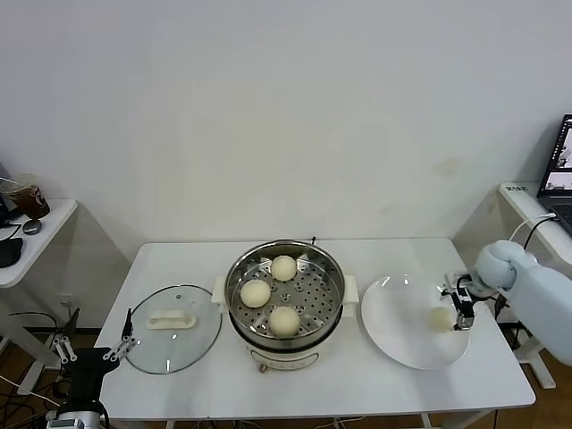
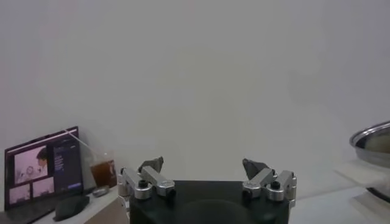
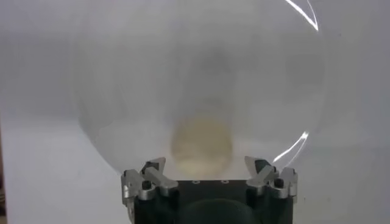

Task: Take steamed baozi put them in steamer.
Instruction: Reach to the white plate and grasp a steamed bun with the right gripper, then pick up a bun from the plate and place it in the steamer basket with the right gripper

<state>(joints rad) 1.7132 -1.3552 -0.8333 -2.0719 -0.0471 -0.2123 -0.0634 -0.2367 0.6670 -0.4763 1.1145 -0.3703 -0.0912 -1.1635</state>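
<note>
The steel steamer (image 1: 284,268) stands mid-table on its white base and holds three cream-white baozi (image 1: 283,267) (image 1: 256,293) (image 1: 284,321) on its perforated tray. One more baozi (image 1: 440,318) lies on the right side of the white plate (image 1: 402,340). My right gripper (image 1: 458,313) is open just right of that baozi, over the plate's edge. In the right wrist view the baozi (image 3: 201,144) sits just ahead of the open gripper (image 3: 206,165), between the jaw lines. My left gripper (image 1: 94,350) is open and empty, parked low off the table's left front corner; its own view (image 2: 203,165) shows mostly wall.
The glass lid with a white handle (image 1: 172,339) lies flat on the table left of the steamer. A side desk with a cup (image 1: 29,198) stands far left, and another desk with a laptop (image 1: 556,179) far right. The steamer's rim shows in the left wrist view (image 2: 372,137).
</note>
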